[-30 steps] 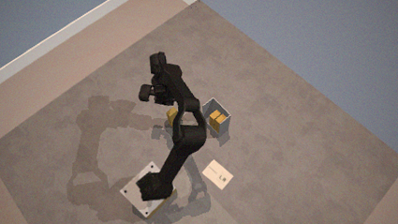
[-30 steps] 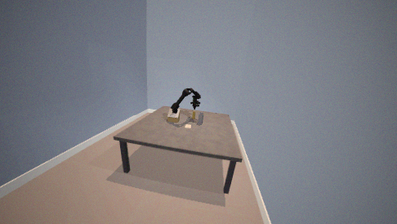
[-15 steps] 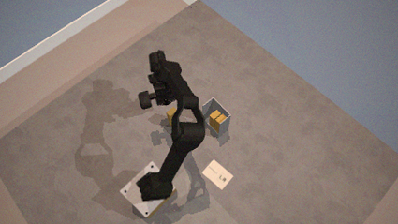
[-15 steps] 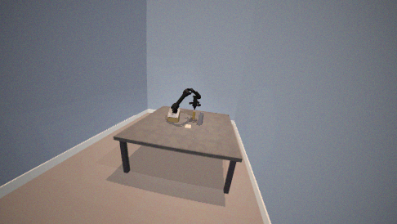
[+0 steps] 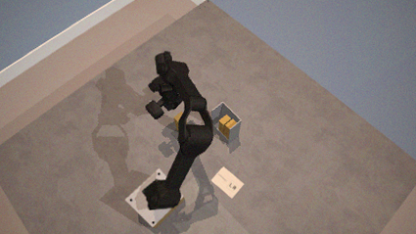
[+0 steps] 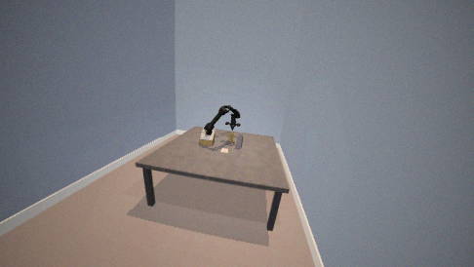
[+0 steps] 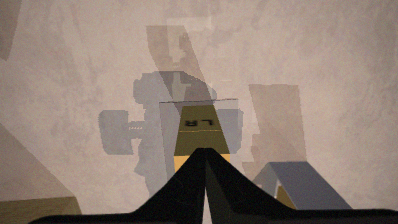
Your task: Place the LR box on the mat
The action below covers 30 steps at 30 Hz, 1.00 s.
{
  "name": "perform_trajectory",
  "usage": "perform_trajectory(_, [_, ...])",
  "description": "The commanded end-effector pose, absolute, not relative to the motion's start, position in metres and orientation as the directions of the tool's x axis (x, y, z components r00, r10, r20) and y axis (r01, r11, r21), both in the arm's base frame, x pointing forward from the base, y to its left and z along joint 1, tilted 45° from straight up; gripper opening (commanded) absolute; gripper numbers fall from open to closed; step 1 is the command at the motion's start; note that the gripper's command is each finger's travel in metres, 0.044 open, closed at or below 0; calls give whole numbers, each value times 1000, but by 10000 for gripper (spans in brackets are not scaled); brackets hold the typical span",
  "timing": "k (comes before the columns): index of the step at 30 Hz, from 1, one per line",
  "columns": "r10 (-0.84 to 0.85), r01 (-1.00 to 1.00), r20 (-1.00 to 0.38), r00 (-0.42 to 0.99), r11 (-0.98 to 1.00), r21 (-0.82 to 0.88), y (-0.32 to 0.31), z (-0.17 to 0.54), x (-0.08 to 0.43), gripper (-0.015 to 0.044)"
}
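LR box (image 5: 179, 118) (image 6: 231, 136) (image 7: 202, 142) stands beside the bin (image 5: 236, 130) (image 6: 240, 141) (image 7: 315, 186), print sideways; gripper (image 5: 169, 102) (image 6: 232, 128) (image 7: 204, 155) closed, empty, above it, perhaps to tip it print-up.
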<state>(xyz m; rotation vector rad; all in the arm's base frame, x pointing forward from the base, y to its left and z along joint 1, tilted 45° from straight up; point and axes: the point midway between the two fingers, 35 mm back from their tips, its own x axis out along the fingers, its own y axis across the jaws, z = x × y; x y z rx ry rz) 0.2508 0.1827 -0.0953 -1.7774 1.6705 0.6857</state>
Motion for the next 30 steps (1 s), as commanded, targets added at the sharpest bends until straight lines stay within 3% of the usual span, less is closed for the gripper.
perform_trajectory(1, [-689, -998, -722, 67, -50, -45, 183, -96, 250, 0])
perform_trajectory(9, [-690, -998, -720, 68, -50, -46, 141, -140, 255, 0])
perform_trajectory(30, [-686, -998, -724, 71, -50, -50, 141, -136, 254, 0])
